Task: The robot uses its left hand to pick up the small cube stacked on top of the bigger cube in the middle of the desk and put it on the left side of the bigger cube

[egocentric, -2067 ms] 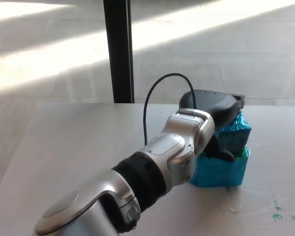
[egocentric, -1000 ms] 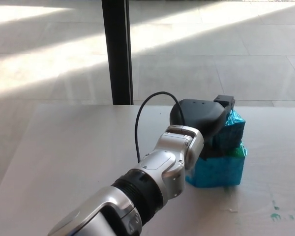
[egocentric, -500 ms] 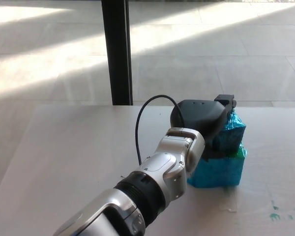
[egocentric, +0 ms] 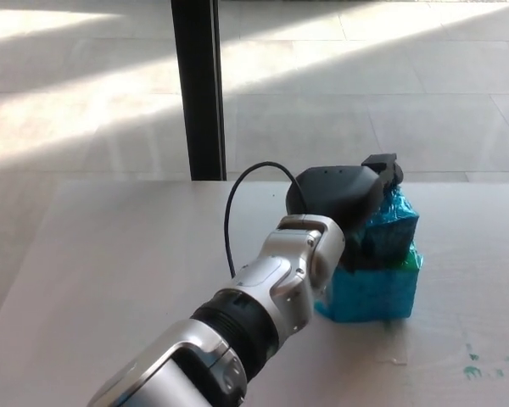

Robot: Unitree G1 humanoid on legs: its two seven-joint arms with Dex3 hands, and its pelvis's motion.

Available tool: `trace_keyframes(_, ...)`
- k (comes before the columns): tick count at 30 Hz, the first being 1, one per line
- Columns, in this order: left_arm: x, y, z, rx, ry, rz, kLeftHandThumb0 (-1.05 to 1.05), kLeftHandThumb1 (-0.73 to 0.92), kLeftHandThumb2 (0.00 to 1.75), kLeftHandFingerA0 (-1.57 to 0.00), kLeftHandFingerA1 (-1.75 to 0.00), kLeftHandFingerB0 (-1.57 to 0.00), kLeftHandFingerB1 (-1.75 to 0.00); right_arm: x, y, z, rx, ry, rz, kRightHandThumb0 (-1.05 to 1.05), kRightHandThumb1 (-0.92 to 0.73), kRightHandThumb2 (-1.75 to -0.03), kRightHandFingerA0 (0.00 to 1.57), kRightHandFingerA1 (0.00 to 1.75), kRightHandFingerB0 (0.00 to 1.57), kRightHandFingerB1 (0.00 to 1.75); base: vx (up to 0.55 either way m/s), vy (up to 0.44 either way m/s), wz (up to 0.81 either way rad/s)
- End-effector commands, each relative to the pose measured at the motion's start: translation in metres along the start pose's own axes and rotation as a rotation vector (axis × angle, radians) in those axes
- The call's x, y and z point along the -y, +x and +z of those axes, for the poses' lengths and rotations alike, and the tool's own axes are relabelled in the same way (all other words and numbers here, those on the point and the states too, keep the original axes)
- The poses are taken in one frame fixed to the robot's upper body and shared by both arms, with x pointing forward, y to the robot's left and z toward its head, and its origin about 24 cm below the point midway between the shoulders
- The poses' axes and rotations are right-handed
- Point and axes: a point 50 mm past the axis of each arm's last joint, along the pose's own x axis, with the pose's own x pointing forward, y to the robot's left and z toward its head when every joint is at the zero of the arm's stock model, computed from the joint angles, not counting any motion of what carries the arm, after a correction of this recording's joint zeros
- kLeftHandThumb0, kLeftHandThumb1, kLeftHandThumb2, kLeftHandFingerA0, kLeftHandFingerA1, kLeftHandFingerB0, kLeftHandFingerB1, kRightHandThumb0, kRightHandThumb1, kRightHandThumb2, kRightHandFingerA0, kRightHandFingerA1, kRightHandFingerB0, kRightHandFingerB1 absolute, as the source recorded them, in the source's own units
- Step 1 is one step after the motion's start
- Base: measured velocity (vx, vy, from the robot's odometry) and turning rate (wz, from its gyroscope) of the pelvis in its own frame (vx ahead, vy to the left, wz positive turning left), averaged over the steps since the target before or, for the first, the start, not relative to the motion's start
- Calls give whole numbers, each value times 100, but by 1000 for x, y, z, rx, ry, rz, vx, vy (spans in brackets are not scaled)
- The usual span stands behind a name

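my silver left forearm point(egocentric: 271, 288) runs up across the pale bench point(egocentric: 110, 254), and over the last moments it has slid a little leftward. my black left hand point(egocentric: 343, 203) covers the small crinkly teal cube point(egocentric: 394, 222), which sits, tilted, on the bigger bright-blue cube point(egocentric: 373, 292); whether the hand is clenched i cannot tell. i judge the lift barely begun.

There is a single view, from the robot's head, looking down and forward over the table point(egocentric: 110, 246). It sits close above the left arm point(egocentric: 271, 288), which fills the lower middle of the picture. Beyond the table's far edge the camera takes in the sunlit tiled floor point(egocentric: 365, 93) and a dark upright post point(egocentric: 197, 85). The table's near edge lies below the picture.
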Motion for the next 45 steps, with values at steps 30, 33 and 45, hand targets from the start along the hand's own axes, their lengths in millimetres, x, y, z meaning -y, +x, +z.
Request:
trace_keyframes(30, -42, -27, -88, -101, 13, 12, -14, 67, 71, -88, -175, -64, -146, 8, -1, 1, -16, 13, -30, -57, -83, -65, 53, 67, 59, 48, 0, 0, 0)
trace_keyframes(33, -42, -35, -99, -138, 4, -10, -17, 66, 67, -89, -175, -63, -146, 9, 0, 3, -10, 1, -31, -58, -83, -64, 53, 70, 58, 48, 0, 0, 0)
trace_keyframes(45, -1, -83, -122, -158, -43, -69, -23, 64, 71, -79, -168, -72, -145, 12, 1, 8, 5, -24, -31, -58, -85, -65, 50, 64, 55, 47, 0, 0, 0)
